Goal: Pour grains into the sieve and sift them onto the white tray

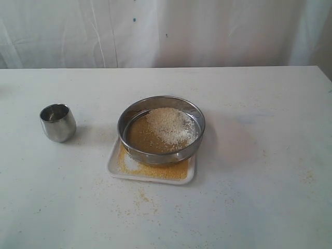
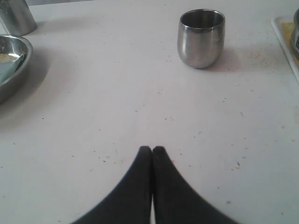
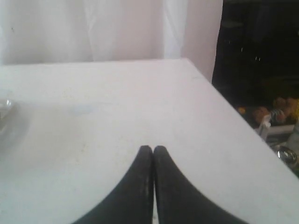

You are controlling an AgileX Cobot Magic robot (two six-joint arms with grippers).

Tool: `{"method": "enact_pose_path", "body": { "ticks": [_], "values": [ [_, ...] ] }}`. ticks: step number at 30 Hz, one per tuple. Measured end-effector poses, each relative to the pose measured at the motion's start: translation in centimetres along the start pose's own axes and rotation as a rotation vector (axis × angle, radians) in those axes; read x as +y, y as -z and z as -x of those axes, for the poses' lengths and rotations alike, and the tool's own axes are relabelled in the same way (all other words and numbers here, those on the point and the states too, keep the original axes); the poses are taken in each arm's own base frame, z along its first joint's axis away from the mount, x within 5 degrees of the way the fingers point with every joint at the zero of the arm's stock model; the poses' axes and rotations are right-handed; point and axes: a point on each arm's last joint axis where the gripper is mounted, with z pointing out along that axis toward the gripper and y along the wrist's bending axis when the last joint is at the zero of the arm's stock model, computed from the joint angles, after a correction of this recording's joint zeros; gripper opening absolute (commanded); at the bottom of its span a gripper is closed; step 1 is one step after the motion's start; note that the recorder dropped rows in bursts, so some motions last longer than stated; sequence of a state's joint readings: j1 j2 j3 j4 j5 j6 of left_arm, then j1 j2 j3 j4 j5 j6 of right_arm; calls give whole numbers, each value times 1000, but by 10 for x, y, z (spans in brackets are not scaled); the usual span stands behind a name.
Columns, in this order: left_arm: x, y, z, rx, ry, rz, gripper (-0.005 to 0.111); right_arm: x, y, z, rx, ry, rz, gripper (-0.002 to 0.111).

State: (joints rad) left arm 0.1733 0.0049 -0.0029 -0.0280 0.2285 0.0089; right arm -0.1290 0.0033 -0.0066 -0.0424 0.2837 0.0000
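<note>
We found the sieve (image 1: 166, 157) resting on the white tray (image 1: 112, 166) near the middle of the table (image 1: 259, 181), its far right side seeming to overhang the tray's rim. A pale heap of grains (image 1: 171, 127) lay on the mesh, and a yellower layer lay on the tray beneath. The steel cup (image 1: 57, 122) stood upright, apart on the left. Our left gripper (image 2: 152, 150) and right gripper (image 3: 152, 149) each had their fingers pressed together, holding nothing, over bare table. The risk, we judged, lay in shaking: with the sieve off-centre, fines could fall past the rim, where stray specks (image 1: 140, 199) already dotted the table, and a poor hold on the thin wall might tip the heap.
</note>
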Motion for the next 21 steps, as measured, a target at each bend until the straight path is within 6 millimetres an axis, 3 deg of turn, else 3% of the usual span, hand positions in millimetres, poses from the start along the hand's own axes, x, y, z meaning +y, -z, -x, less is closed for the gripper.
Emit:
{"method": "enact_pose_path", "body": {
  "ticks": [21],
  "values": [
    [0,0,0,0,-1,-4,0,0,0,-7,69,0,0,0]
  ]
}}
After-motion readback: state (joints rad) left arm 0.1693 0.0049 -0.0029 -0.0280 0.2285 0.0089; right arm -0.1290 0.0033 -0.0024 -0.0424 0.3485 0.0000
